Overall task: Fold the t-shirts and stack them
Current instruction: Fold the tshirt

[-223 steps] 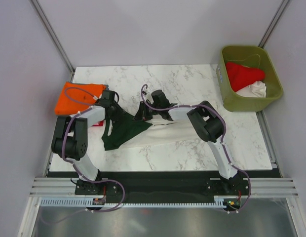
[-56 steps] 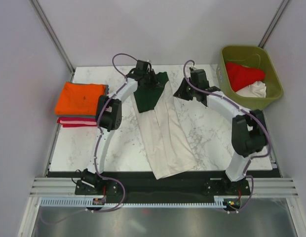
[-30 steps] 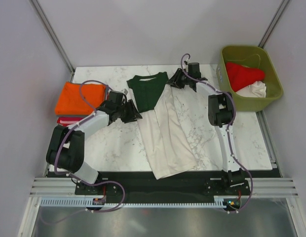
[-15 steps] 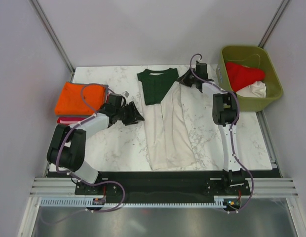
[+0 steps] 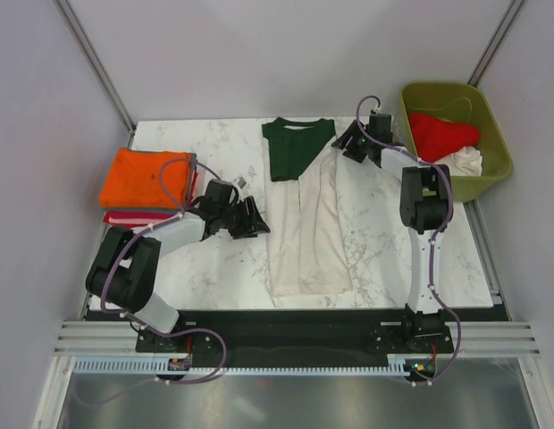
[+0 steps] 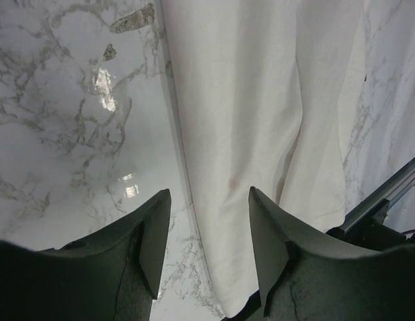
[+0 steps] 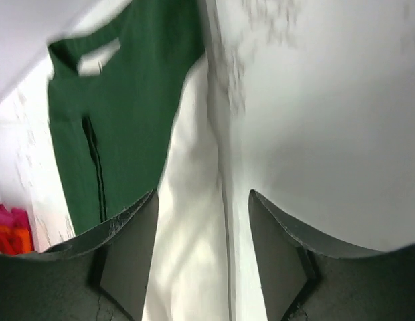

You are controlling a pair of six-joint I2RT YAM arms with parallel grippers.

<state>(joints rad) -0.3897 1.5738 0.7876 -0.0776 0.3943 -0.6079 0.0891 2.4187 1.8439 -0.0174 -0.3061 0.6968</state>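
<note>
The cream t-shirt [image 5: 311, 232] lies lengthwise down the middle of the table, folded narrow, its dark green part [image 5: 297, 149] at the far end. My left gripper [image 5: 257, 220] hovers just left of the shirt's left edge, open and empty; in the left wrist view its open jaws [image 6: 207, 251] straddle that cream edge [image 6: 254, 100]. My right gripper [image 5: 347, 143] is open beside the shirt's upper right edge. In the right wrist view the gripper [image 7: 201, 257] stands over cream cloth [image 7: 194, 221], beside the green part [image 7: 127, 114]. Folded orange [image 5: 143, 177] and red [image 5: 123, 218] t-shirts are stacked at the left.
An olive-green bin [image 5: 417, 183] stands at the far right, off the table's corner, with a red t-shirt [image 5: 442, 134] and a white one [image 5: 465, 162] inside. The marble table [image 5: 384, 241] ends at a black rail along the near side. Grey walls close in on the back and sides.
The cream shirt has straightened. My right gripper moved right along its top edge and opened off the cloth. My left gripper drifted right towards the shirt.
</note>
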